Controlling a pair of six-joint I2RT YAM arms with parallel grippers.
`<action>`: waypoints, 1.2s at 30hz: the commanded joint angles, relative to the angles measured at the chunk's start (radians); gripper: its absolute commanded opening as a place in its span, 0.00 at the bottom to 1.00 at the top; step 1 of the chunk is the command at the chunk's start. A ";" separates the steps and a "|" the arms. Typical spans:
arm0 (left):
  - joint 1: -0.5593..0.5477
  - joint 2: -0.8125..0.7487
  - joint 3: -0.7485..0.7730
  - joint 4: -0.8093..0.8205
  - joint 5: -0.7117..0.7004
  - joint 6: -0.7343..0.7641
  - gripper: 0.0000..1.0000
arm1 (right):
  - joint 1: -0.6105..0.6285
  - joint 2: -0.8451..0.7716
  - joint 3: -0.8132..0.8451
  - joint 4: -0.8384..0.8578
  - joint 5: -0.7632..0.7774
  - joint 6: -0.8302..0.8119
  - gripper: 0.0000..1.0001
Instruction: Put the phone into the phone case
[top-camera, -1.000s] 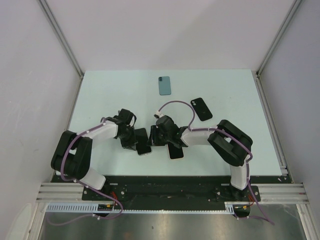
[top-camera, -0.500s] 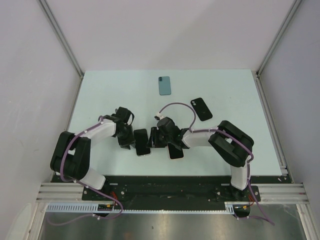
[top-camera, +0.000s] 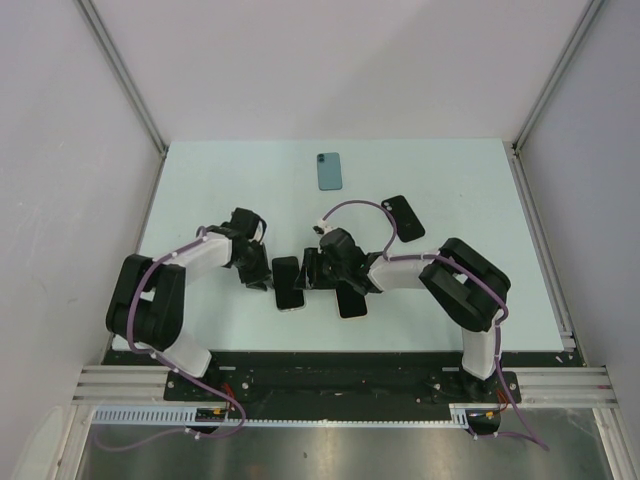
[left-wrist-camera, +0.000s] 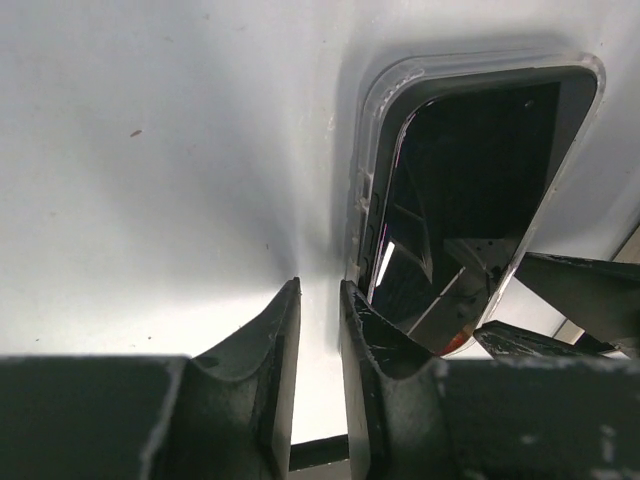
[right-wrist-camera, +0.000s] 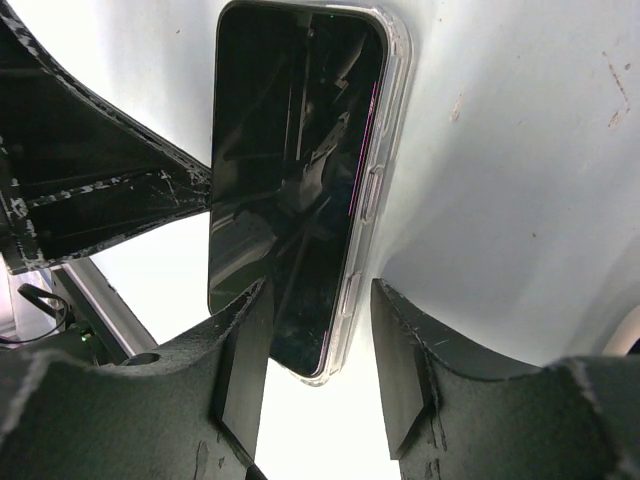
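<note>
A black phone (top-camera: 288, 283) lies screen up inside a clear phone case (right-wrist-camera: 388, 140) on the pale table, between my two grippers. It also shows in the left wrist view (left-wrist-camera: 470, 190). My left gripper (top-camera: 263, 272) is just left of it, with its jaws almost together and nothing between them (left-wrist-camera: 318, 300). My right gripper (top-camera: 311, 272) is at the phone's right side. It is open (right-wrist-camera: 320, 300), with the phone's near corner and cased edge lying between its fingers. I cannot tell whether it touches the phone.
A second dark phone or case (top-camera: 351, 301) lies under my right wrist. A black phone or case (top-camera: 403, 218) lies at the right middle. A teal phone (top-camera: 329, 171) lies near the far edge. A purple cable (top-camera: 352, 208) loops over my right arm.
My left gripper has shifted slightly toward the far edge, so the whole cased phone now shows. My right gripper has barely moved.
</note>
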 joint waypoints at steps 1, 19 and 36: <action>0.003 0.008 0.031 0.045 0.049 0.007 0.26 | -0.008 0.006 -0.008 0.050 0.006 -0.031 0.49; 0.041 -0.043 0.025 0.062 0.117 0.019 0.38 | -0.014 0.014 -0.008 0.032 0.007 -0.019 0.49; 0.055 0.056 -0.056 0.155 0.305 -0.024 0.15 | -0.060 0.084 -0.008 0.362 -0.307 0.168 0.52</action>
